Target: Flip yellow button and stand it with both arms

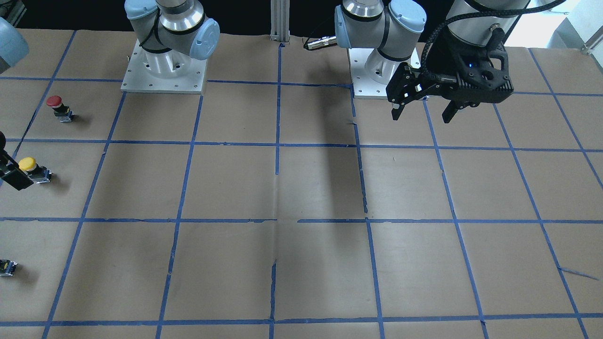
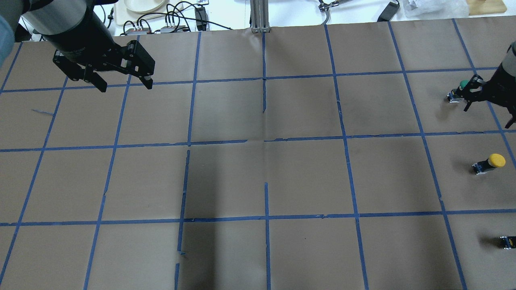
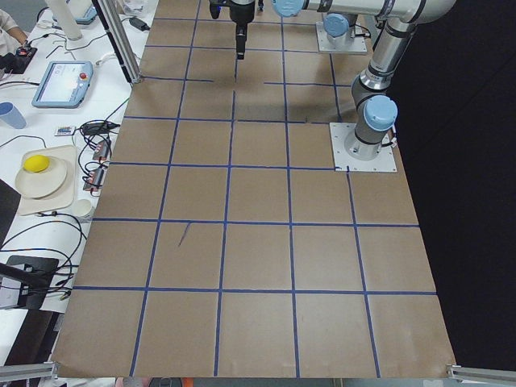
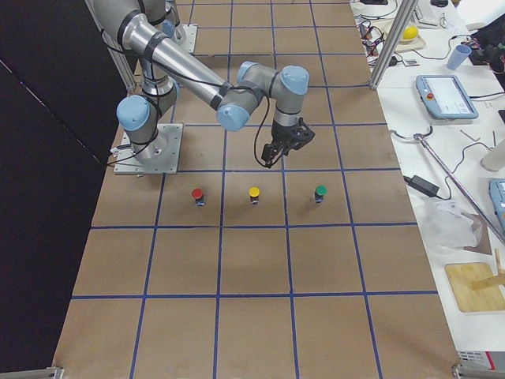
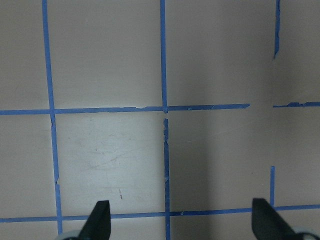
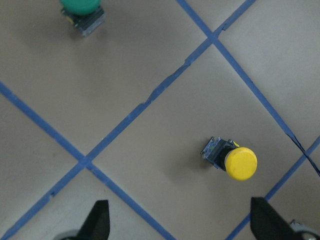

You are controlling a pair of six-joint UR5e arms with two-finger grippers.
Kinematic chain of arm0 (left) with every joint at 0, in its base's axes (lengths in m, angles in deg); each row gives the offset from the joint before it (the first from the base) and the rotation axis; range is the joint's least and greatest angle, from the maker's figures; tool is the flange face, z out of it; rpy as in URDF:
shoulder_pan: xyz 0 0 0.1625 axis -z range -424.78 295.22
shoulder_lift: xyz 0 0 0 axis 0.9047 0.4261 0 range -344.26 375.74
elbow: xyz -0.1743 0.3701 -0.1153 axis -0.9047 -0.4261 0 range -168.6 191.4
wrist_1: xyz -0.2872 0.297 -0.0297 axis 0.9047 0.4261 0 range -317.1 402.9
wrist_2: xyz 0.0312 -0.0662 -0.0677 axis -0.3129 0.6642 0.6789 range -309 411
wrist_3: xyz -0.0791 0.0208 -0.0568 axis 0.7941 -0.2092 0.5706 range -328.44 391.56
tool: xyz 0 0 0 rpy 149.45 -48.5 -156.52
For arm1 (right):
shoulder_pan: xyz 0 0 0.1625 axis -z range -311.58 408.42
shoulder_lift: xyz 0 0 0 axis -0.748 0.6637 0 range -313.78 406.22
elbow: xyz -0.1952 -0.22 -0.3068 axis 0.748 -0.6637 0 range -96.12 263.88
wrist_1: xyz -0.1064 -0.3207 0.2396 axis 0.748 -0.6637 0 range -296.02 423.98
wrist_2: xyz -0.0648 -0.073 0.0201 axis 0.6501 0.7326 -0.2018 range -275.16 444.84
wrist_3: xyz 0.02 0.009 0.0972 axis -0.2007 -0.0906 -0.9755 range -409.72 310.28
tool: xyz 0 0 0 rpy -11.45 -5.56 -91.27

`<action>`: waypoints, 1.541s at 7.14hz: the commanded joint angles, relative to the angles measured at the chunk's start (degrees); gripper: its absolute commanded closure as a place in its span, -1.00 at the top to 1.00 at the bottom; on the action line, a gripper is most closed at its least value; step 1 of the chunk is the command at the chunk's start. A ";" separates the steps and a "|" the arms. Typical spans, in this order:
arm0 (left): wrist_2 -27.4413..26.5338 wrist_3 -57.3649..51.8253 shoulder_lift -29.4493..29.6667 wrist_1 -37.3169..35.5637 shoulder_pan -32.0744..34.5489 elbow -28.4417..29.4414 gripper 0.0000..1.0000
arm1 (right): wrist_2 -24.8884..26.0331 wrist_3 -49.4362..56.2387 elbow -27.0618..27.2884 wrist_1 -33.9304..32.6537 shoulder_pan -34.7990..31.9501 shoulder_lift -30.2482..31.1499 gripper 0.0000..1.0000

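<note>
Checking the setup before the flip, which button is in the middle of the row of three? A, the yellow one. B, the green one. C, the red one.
A: in the exterior right view the yellow button sits between the red button and the green button.
</note>
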 commanded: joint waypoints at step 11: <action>-0.11 0.11 0.27 0.12 0.36 0.08 0.99 | -7.48 7.57 -5.99 27.15 -24.17 14.03 1.00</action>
